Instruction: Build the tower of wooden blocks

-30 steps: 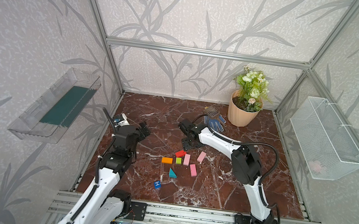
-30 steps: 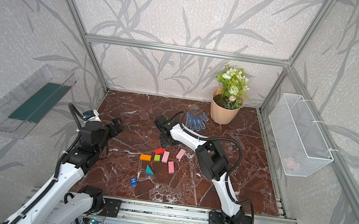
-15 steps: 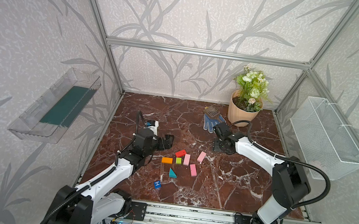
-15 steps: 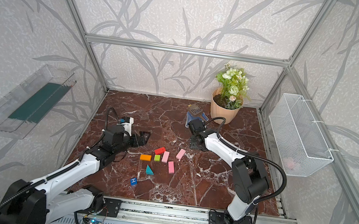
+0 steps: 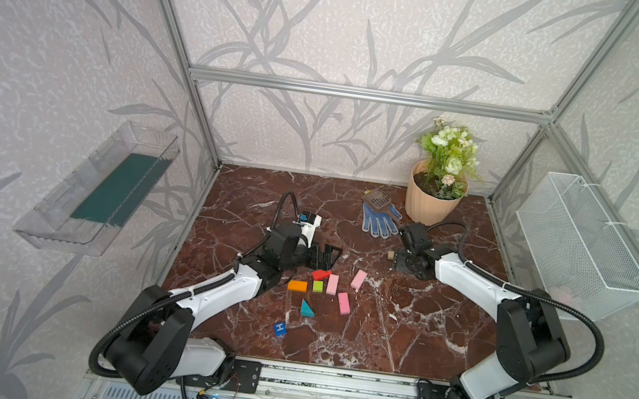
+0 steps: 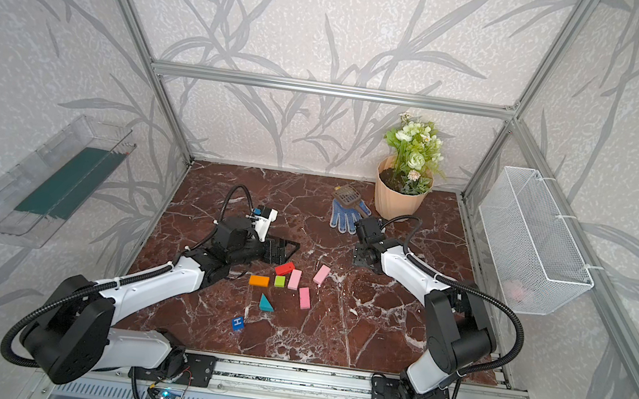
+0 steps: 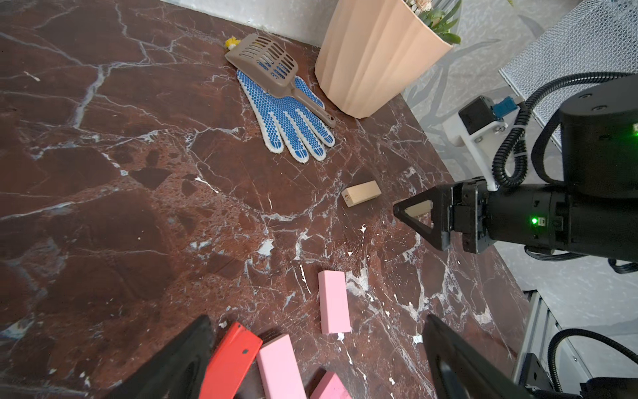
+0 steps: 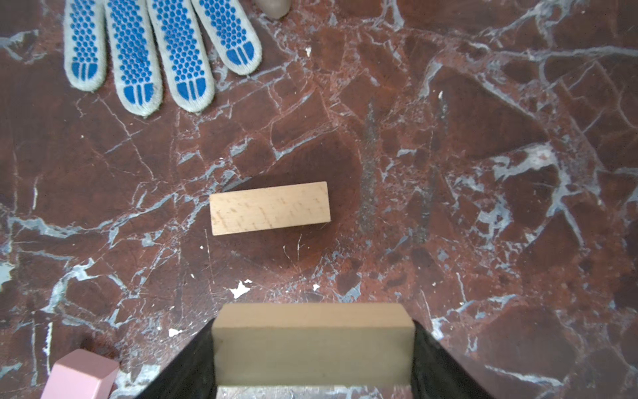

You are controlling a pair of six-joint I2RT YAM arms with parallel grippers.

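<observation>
Right fingers (image 8: pixel 435 362) clamp one tan bar (image 8: pixel 312 345) by its two end faces, long sides left free. The second tan bar (image 8: pixel 269 208) lies flat on the desk (image 5: pixel 398 324) just ahead, near the dotted glove (image 8: pixel 138 51).

Left fingers (image 7: pixel 172 366) are spread wide and empty, close by the red block (image 5: pixel 321 274).

The rest lie loose at mid-desk: pink bars (image 5: pixel 343 302), orange block (image 5: pixel 297 285), lime cube (image 5: pixel 317 286), teal wedge (image 5: pixel 306 309), blue H cube (image 5: pixel 280 328). No tower stacked yet.

Blocks look light, rigid and flat-faced. Bare wood should grip well; painted faces are likely slicker. Best hold is on opposite flat faces, centred. Take the wedge by its parallel sides, never the slope.
</observation>
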